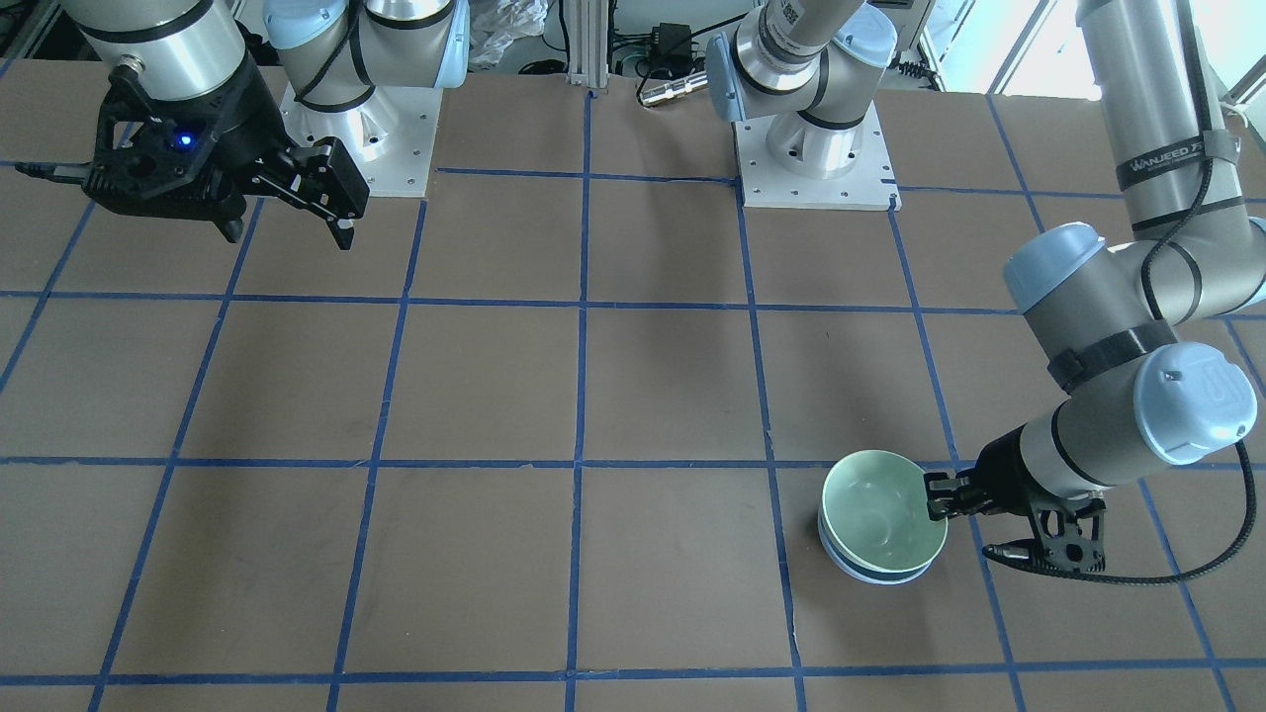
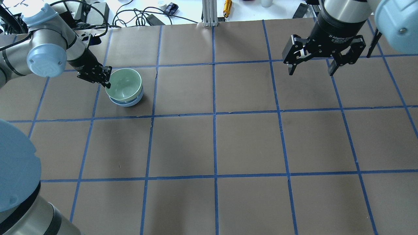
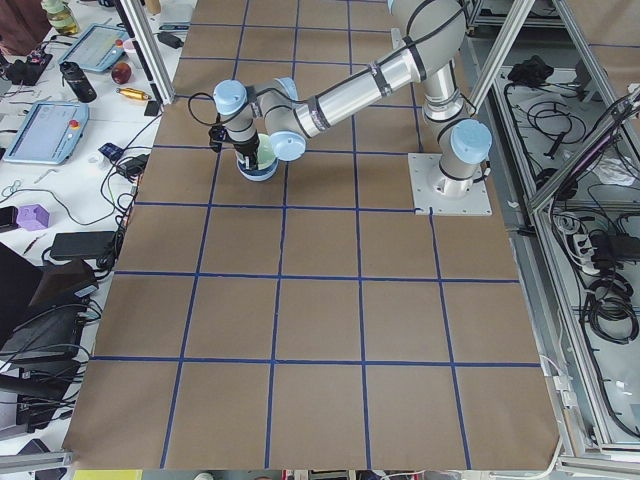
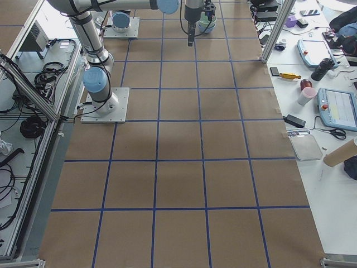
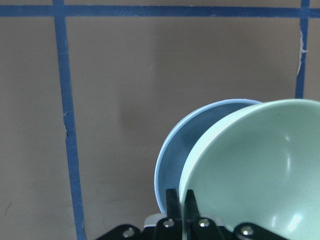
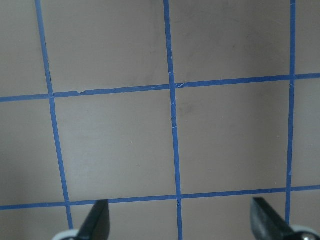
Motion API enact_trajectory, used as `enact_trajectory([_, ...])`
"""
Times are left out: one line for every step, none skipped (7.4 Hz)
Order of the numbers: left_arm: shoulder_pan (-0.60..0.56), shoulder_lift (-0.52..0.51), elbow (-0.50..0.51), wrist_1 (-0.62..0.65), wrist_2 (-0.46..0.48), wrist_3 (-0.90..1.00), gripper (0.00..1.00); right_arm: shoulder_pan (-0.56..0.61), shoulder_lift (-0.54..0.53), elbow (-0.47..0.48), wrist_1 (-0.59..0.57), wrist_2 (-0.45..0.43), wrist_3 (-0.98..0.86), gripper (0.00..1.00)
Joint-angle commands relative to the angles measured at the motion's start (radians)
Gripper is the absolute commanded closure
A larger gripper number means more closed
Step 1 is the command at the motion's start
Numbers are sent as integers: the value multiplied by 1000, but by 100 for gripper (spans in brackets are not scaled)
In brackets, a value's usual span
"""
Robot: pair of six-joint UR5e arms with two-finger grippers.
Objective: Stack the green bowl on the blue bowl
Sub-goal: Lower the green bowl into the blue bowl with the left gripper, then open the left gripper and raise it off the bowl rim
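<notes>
Table [image 2: 248,140]: brown, blue tape grid, carries blue bowl [image 2: 125,103].
Right gripper [image 2: 311,70]: jaws spread wide, empty, well apart from blue bowl.
Left gripper [image 2: 107,83]: pinching green bowl [image 2: 124,85] rim, just beside blue bowl.
Green bowl: nested in blue bowl, slightly off-centre.

**What is there, counted**

Two bowls: one green bowl [image 2: 124,82] and one blue bowl [image 2: 125,103]. Two arms, the left arm [image 2: 62,39] and the right arm [image 2: 343,13], each with one pincer: left pincer [image 2: 107,84], right pincer [image 2: 311,70]. One surface [image 2: 248,143].
</notes>
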State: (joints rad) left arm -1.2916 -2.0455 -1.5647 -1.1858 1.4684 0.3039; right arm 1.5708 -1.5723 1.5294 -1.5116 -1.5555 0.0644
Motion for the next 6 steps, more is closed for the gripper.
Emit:
enact_trajectory([0,1,-3,2,4,6,97,0,0,0,-1,0,0,0])
enact_trajectory([2,1,-3,2,4,6,72,0,0,0,1,0,0,0])
enact_trajectory([2,-2,-9,41,7,7,48,0,0,0,1,0,0,0])
enact_trajectory([2,-5,-6,43,6,6,37,0,0,0,1,0,0,0])
enact_trajectory([2,-1,6,41,7,-3,31,0,0,0,1,0,0,0])
enact_trajectory([-2,29,9,28,7,-12,29,0,0,0,1,0,0,0])
